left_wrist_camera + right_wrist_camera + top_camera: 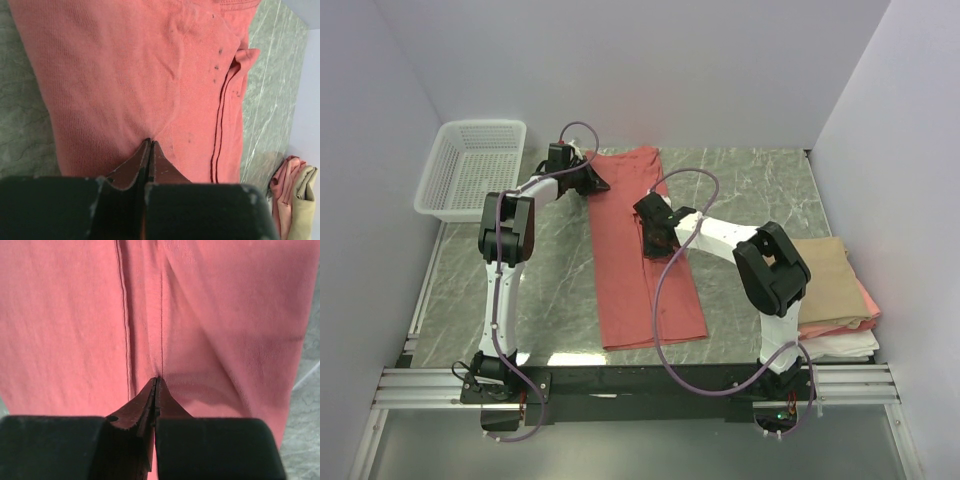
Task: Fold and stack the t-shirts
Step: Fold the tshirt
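Both grippers are pinched closed on cloth. My left gripper (150, 143) has its jaws pressed together on a pucker near the far left corner of the shirt. My right gripper (156, 380) is clamped the same way on a pleat along the shirt's right side, about midway down its length.

Under them, the green marbled tabletop (750, 190) carries the large salmon-red cotton t-shirt (625, 280). It lies as a long strip running from the far side toward me, already folded lengthwise. Beside my right arm sits the stack of folded tees (830, 285), with tan on top and pink and white below. A white plastic mesh basket (470, 170) stands at the far left, apart from the shirt.

My worry is the grip. Each pinch looks shallow, and I judge it may hold only the top layer. If so, lifting would peel the layers apart and open the lengthwise fold. The two holds are also staggered, so an uneven lift could twist the strip. The thin purple cable (665, 320) loops across the shirt's near half and could drag the cloth.
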